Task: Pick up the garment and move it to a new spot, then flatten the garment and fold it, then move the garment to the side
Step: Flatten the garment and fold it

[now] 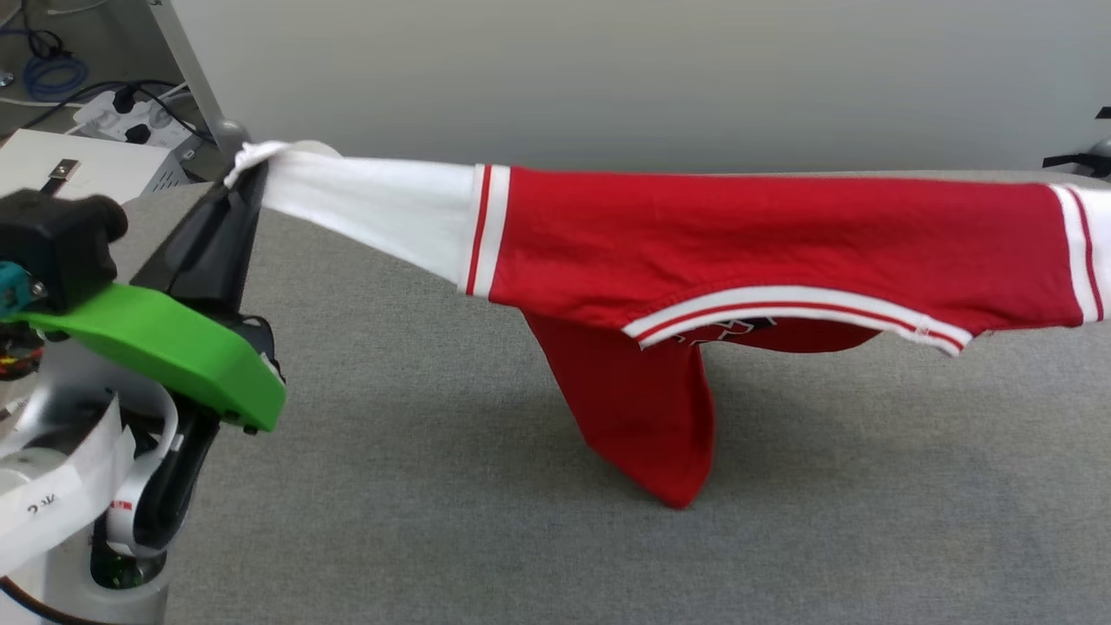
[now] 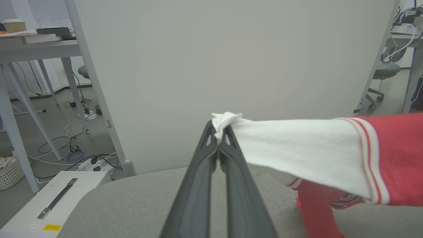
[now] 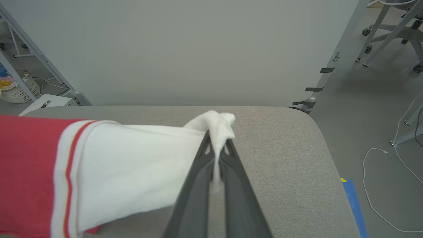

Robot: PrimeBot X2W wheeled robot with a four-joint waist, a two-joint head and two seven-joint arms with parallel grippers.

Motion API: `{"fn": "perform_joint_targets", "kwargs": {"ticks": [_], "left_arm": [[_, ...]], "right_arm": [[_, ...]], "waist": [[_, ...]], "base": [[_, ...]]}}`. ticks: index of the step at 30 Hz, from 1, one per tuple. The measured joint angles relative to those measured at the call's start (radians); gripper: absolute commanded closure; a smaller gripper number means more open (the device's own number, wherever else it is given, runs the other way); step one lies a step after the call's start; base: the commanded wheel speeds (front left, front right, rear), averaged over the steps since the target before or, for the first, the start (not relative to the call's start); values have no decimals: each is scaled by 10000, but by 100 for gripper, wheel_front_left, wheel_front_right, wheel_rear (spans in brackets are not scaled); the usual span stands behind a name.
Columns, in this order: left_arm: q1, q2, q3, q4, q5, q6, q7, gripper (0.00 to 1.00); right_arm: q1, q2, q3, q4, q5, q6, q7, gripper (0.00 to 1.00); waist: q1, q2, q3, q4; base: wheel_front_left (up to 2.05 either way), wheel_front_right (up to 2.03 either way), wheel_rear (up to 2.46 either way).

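Above the grey table (image 1: 434,434), my left gripper (image 2: 218,132) and right gripper (image 3: 218,140) each clench a white sleeve of the garment (image 1: 764,243), stretched aloft, so I judge flattening, folding and setting aside not yet done.

The right pincer (image 3: 218,140) is clamped on the white sleeve end of the garment (image 3: 132,165), stretched over the grey worktop (image 3: 284,158).

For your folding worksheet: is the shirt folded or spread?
Spread, unfolded: the garment hangs stretched between its white sleeves, each pinched in fingers.
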Motion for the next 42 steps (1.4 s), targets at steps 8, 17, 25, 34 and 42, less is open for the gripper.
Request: {"fn": "perform_joint_targets", "kwargs": {"ticks": [8,17,25,34,42], "left_arm": [[-1898,692,40,249,82,-368,564,100],[-4547,1166,-119,1453,0,-901,957,100],[-7792,1277,-552,3070,25,-1312,892,100],[-11793,1049,-767,6034,107,-1480,221,100],[-13884,640,-943,8464,809,-1392,-1772,100]], "right_arm": [[-1769,-242,433,451,-17,0,-65,100],[-3945,-685,1198,1308,-134,0,-715,100],[-6620,-851,1567,2374,-543,0,-1304,100],[-10375,-602,2364,4727,-1628,2,-2876,100],[-12708,-2,2761,6788,-2581,12,-4815,100]], "waist": [[0,0,424,-69],[0,0,1250,-60],[1,0,2447,-9],[4,0,4285,-26],[4,0,5687,-59]], "base": [[0,0,0],[0,0,0],[0,0,0],[0,0,0],[0,0,0]]}}
